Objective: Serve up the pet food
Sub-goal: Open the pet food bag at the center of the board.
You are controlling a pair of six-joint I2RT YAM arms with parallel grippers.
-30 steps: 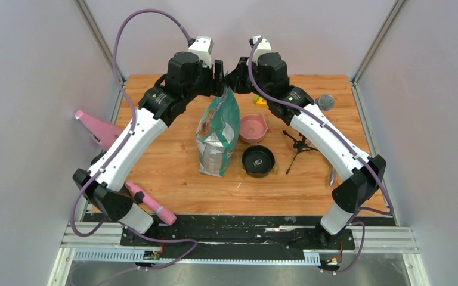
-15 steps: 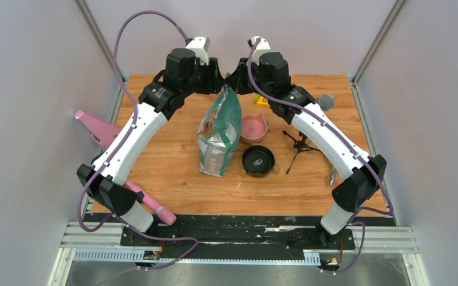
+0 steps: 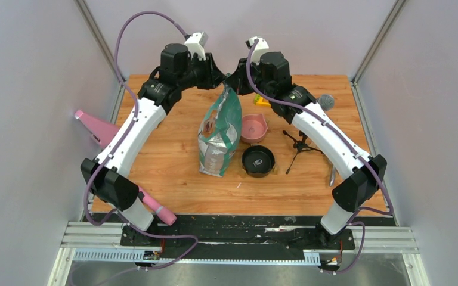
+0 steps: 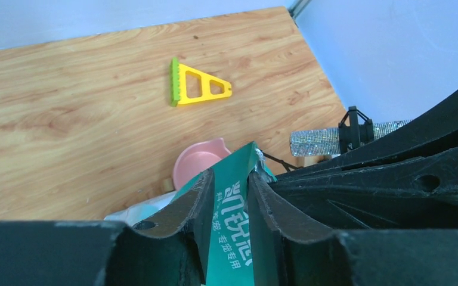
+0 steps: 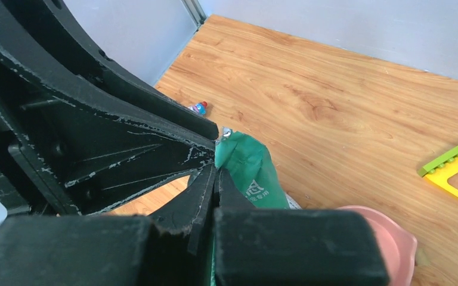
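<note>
Since a second ago my left arm swung its elbow in to the right and my left gripper (image 4: 229, 182) narrowed onto the bag (image 3: 217, 134); its fingers (image 4: 198, 199) were closing on the green top fold from both sides; my right gripper (image 5: 216, 174) sat pressed together on the same top edge, opposite; bag stood upright mid-table (image 3: 167, 161), just left of the pink bowl (image 3: 253, 127) and black bowl (image 3: 258, 161); kibble itself hidden from view.
</note>
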